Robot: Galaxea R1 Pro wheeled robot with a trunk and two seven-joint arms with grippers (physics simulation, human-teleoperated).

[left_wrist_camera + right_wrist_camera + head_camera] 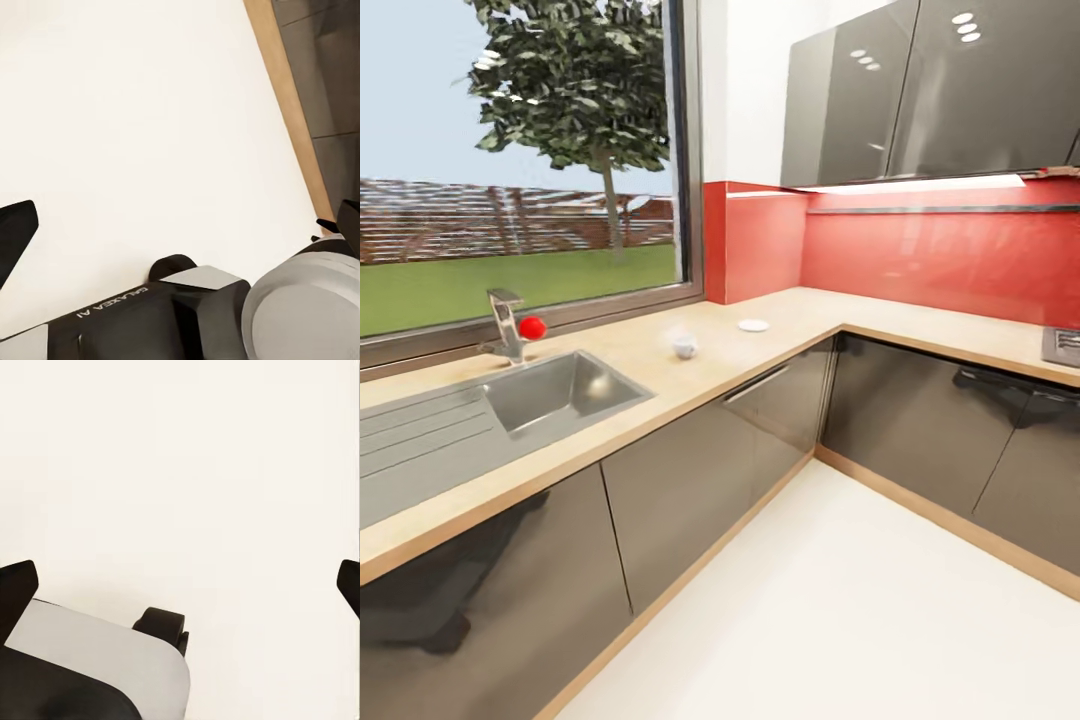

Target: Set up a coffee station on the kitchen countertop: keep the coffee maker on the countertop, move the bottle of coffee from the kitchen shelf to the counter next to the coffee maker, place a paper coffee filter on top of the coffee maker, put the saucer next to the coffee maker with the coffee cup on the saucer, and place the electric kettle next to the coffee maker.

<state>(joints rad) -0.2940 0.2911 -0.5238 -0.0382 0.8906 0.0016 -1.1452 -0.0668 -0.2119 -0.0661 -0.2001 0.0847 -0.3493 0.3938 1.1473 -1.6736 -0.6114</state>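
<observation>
- coffee cup (683, 346) sits upright on the beige surface (800, 312), right of the sink (565, 390), can't tell what's inside
- saucer (754, 325) lies apart, nearer the corner
- left claw (180, 225) and right claw (184, 581) both spread open over the pale floor (840, 620)

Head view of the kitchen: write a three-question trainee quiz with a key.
1. True or false: the small white coffee cup stands on the round white saucer.
2. Which lies nearer the steel sink: (a) cup, (b) saucer?
3. Fill in: the red ball sits beside the steel ____.
Key: 1 false, they stand apart on the beige wood-grain countertop; 2 a; 3 tap.
</observation>
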